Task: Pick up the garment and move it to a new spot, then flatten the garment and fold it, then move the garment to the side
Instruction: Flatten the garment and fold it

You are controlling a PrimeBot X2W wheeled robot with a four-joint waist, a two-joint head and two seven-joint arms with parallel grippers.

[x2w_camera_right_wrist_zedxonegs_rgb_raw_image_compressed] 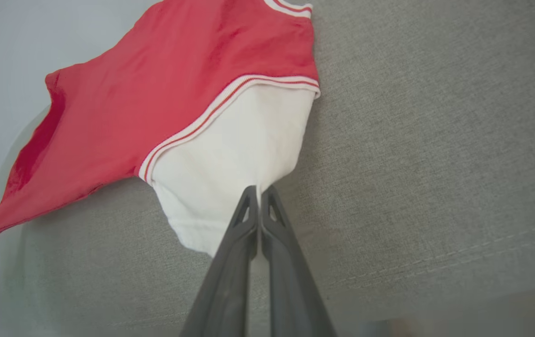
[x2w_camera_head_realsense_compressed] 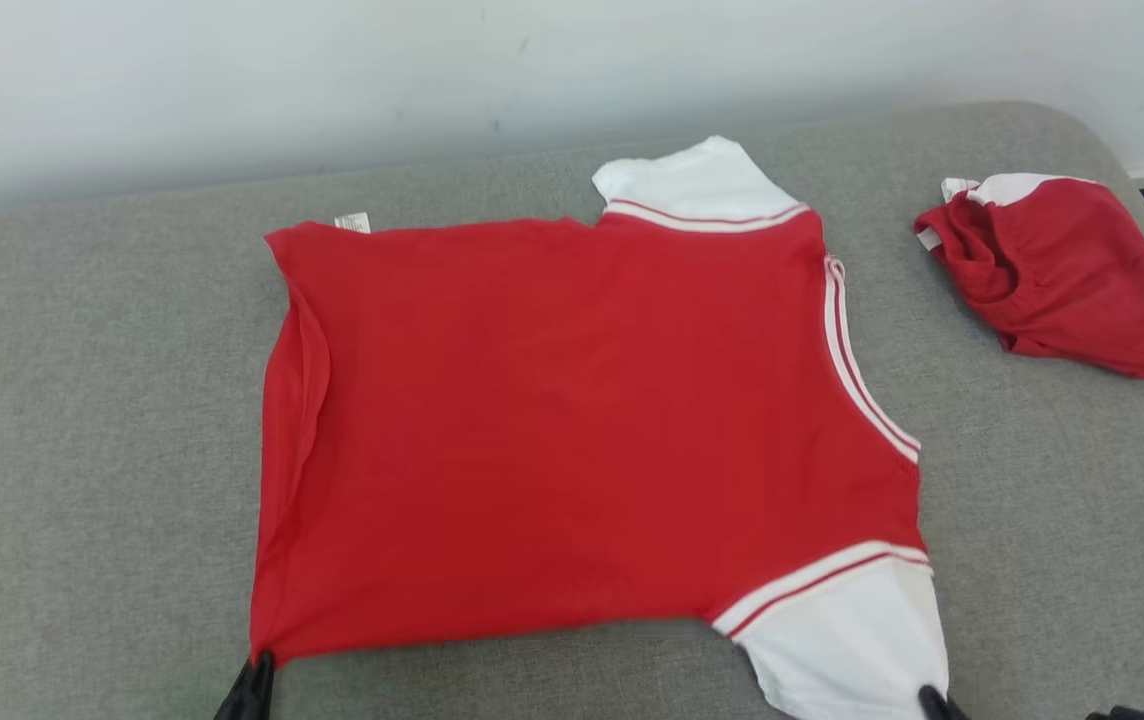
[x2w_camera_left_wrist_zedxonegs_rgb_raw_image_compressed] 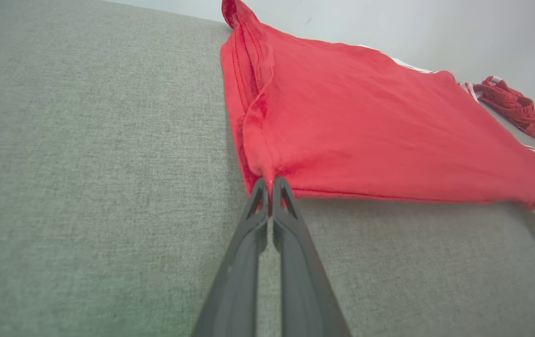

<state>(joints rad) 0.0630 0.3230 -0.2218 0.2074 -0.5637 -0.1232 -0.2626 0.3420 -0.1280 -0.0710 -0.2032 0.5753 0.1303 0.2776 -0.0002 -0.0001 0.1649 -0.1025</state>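
Head view: the shirt (x2w_camera_head_realsense_compressed: 572, 420) lies flat on the grey woven cushion (x2w_camera_head_realsense_compressed: 82, 450). Its long axis runs across the view, hem to the left and neck edge to the right, with one white sleeve far and one near. A crumpled red garment (x2w_camera_head_realsense_compressed: 1057, 275) sits apart at the far right.

Left wrist view: the left gripper (x2w_camera_left_wrist_zedxonegs_rgb_raw_image_compressed: 271, 185) is pinched tight on the red hem corner, where the cloth bunches into a ridge.

Right wrist view: the right gripper (x2w_camera_right_wrist_zedxonegs_rgb_raw_image_compressed: 259, 193) is closed on the near white sleeve's edge. Striped ribbing joins sleeve and body.
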